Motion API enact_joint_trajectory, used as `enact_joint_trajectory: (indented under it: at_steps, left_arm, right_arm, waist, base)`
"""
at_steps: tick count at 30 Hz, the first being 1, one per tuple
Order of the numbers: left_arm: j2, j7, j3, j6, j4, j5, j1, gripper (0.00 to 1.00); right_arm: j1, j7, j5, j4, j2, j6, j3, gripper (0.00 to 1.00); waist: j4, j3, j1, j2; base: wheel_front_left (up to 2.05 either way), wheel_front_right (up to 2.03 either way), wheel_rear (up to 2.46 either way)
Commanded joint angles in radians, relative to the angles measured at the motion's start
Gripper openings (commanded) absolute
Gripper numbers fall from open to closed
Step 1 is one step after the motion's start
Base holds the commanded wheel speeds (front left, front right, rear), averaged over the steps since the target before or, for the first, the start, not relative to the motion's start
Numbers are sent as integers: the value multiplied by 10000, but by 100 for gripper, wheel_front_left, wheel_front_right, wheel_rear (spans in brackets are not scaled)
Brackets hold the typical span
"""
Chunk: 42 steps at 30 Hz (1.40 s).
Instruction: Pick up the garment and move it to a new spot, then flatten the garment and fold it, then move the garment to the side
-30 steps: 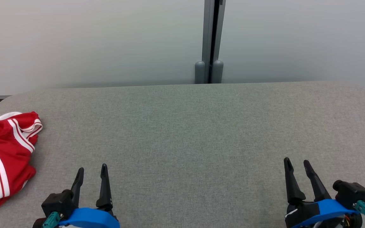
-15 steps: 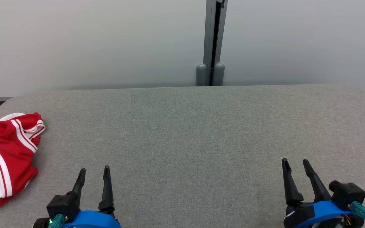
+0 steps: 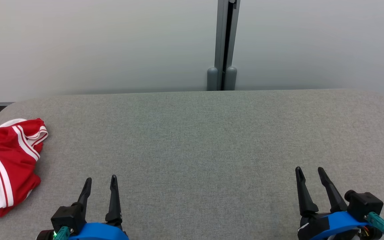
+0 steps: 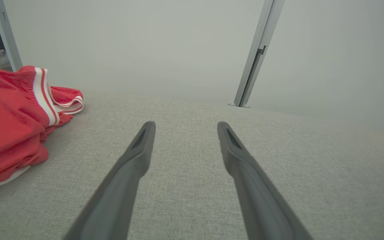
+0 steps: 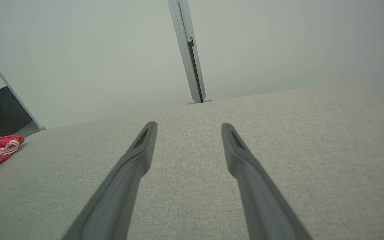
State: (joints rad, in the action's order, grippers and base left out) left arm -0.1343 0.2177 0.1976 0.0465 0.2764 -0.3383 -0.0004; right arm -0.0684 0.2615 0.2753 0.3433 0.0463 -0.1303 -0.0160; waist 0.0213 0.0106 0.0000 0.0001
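Crumpled at the far left edge of the table (image 3: 205, 140), the garment (image 3: 7, 163) lies in a loose heap. It is soft red cloth with a broad white panel and narrow white stripes along its hems, and one banded opening curls up toward the back. The table's top is a grey, felt-like weave with a fine fleck and rounded corners.

The left gripper (image 3: 101, 178) sits low at the near edge, near the garment's right side and clear of it. Its two long, dark, tapering fingers stand moderately apart, with nothing between them. The right gripper (image 3: 309, 169) is at the opposite near corner, well apart from the garment, its matte fingers likewise spread and holding nothing. Each finger narrows to a blunt tip with a shallow hollow on its inner face.

Behind the table stand smooth, pale wall panels (image 3: 95, 43), divided by a slim grey metal post (image 3: 225, 43) with two rounded feet (image 3: 212, 78).
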Motion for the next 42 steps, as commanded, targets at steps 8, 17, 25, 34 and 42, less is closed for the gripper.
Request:
enact_joint_trajectory:
  at_steps: [8, 17, 25, 34, 42]
  left_arm:
    - [-81, 34, 47, 65, -88, -40, 32, 100]
    - [-133, 90, 124, 115, -107, -14, -103, 100]
    - [-263, 124, 91, 248, -277, 55, -54, 100]
    - [-409, 55, 104, 392, -478, 65, 120, 100]
    - [-437, -7, 165, 507, -644, 9, 222, 100]
  right_arm:
    - [79, 51, -52, -52, 69, -6, 86, 100]
    - [102, 45, -95, -80, 66, -6, 166, 100]
    - [98, 44, 26, -74, 67, -6, 45, 100]
    - [-8, 45, 77, -27, 66, -6, -76, 100]
    - [-17, 45, 16, 17, 66, -6, -106, 100]
  waist:
    - [157, -15, 0, -1]
    - [1360, -59, 0, -1]
    - [2797, -65, 0, -1]
    - [4142, -172, 0, -1]
    - [4580, -174, 0, -1]
  base:
    - [0, 0, 0]
    - [0, 0, 0]
    - [0, 0, 0]
    - [0, 0, 0]
    - [0, 0, 0]
